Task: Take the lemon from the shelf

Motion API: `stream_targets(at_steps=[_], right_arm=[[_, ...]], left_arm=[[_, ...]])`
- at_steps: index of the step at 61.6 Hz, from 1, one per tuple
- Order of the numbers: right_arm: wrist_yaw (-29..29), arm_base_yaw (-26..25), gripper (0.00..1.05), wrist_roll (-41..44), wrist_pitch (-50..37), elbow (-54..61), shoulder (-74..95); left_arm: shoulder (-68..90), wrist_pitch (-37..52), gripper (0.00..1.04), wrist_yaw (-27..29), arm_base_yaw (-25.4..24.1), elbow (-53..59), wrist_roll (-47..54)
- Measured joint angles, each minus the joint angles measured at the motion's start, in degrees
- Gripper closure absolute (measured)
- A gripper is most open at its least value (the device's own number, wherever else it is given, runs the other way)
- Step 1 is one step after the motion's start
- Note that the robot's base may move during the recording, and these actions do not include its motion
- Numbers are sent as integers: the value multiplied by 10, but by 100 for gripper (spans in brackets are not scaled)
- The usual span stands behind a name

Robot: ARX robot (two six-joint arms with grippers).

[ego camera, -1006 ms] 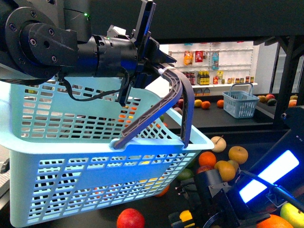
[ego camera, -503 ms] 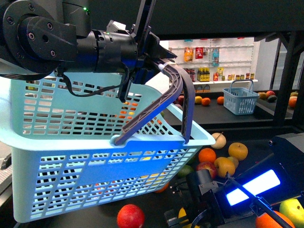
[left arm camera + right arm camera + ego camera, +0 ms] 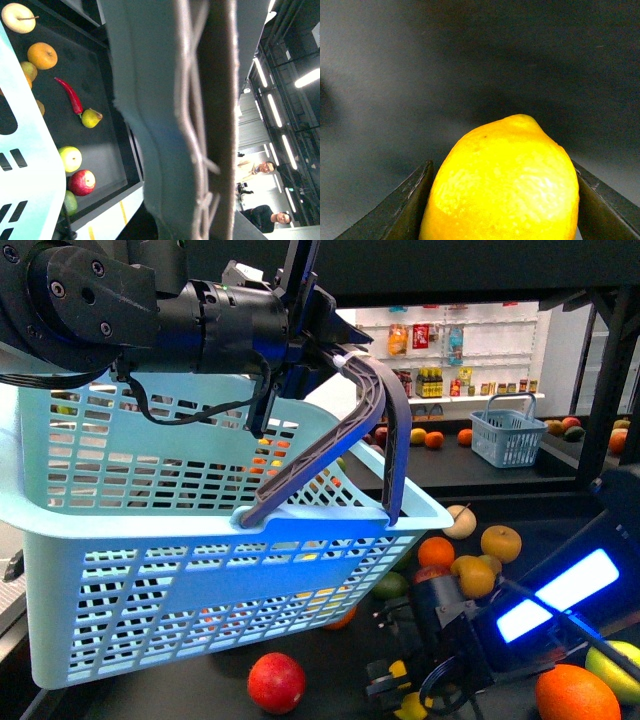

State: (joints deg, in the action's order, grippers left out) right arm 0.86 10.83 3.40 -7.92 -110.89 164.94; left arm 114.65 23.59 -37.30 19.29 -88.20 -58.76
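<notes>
My right gripper (image 3: 408, 695) is low over the black shelf tray (image 3: 180, 702), shut on the yellow lemon (image 3: 412, 706). In the right wrist view the lemon (image 3: 502, 180) fills the space between both dark fingers (image 3: 410, 205), above the bare dark tray. My left gripper (image 3: 330, 345) is raised at the upper left, shut on the grey basket handle (image 3: 385, 430) of a light blue basket (image 3: 200, 570), which hangs tilted over the tray. The handle (image 3: 200, 120) fills the left wrist view.
Loose fruit lies on the tray: a red apple (image 3: 276, 681), oranges (image 3: 436, 551), pears (image 3: 500, 542), an orange (image 3: 577, 695) at the lower right. A black upright post (image 3: 600, 370) stands on the right. A second small blue basket (image 3: 508, 435) sits on a farther tray.
The right arm with its lit blue panel has shifted, and its gripper with the lemon sits slightly further right. The basket in my left gripper has stayed at about the same height.
</notes>
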Motion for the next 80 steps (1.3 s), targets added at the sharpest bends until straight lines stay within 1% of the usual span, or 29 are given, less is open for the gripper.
stream_targets(at_steps=[9,15,20,25,32,37,42,50,61,68,80], right_arm=[[-7,-50,33,-16,-39,90,-97],[-22,-94,33,-24,-50,141,-175],[-47,-137,33,-39,-58,182,-250],[-70,-166,33,-56,-58,207,-309],[-110,-180,33,-89,-49,227,-380],[-142,-176,33,-111,-43,232,-425],[-176,-162,33,-139,-39,234,-470],[-201,-128,33,-169,-35,239,-518],[-208,-81,33,-200,-37,266,-529],[-203,-54,33,-210,-37,287,-529],[-197,-24,33,-224,-43,293,-529]], left_arm=[[0,0,97,0,0,0,0],[0,0,97,0,0,0,0],[0,0,97,0,0,0,0],[0,0,97,0,0,0,0],[0,0,97,0,0,0,0],[0,0,97,0,1,0,0],[0,0,97,0,1,0,0],[0,0,97,1,0,0,1],[0,0,97,0,1,0,0],[0,0,97,0,0,0,0],[0,0,97,-1,1,0,0]])
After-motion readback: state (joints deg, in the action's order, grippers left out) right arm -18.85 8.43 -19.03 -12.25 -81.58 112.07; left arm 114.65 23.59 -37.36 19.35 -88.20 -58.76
